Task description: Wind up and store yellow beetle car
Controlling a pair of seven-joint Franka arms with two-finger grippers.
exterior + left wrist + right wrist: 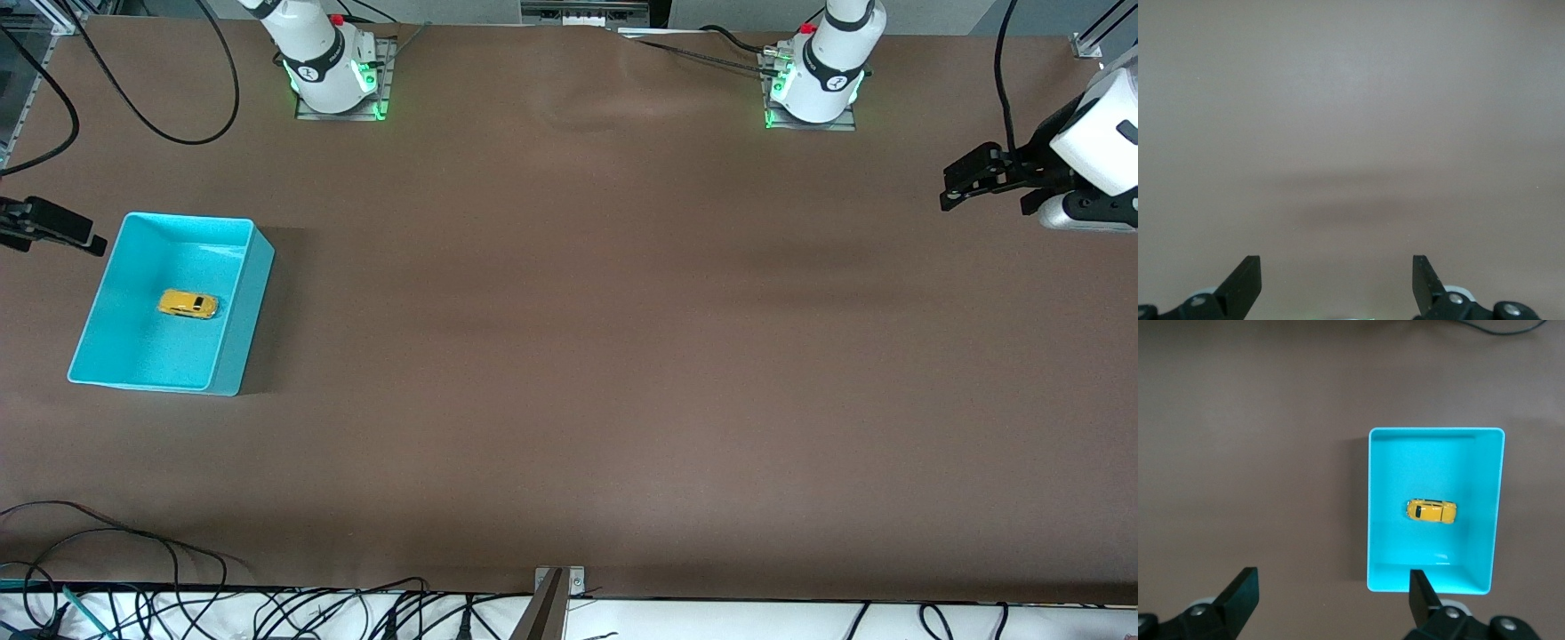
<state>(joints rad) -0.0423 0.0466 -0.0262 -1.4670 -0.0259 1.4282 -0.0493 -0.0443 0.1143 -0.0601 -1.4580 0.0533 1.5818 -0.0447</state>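
One yellow beetle car [188, 304] in turquoise bin [233, 356], brown table [569, 356].

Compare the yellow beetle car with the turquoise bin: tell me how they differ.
Size: the yellow beetle car is tiny; the turquoise bin is far larger.
Shape: the car is rounded with dark windows; the bin is a plain open-topped rectangular box.
Role: the car lies inside on the floor; the bin contains it and rests on the table.
Neither is held by a gripper.

Open-topped bin [240, 307] (walls around car [188, 304])
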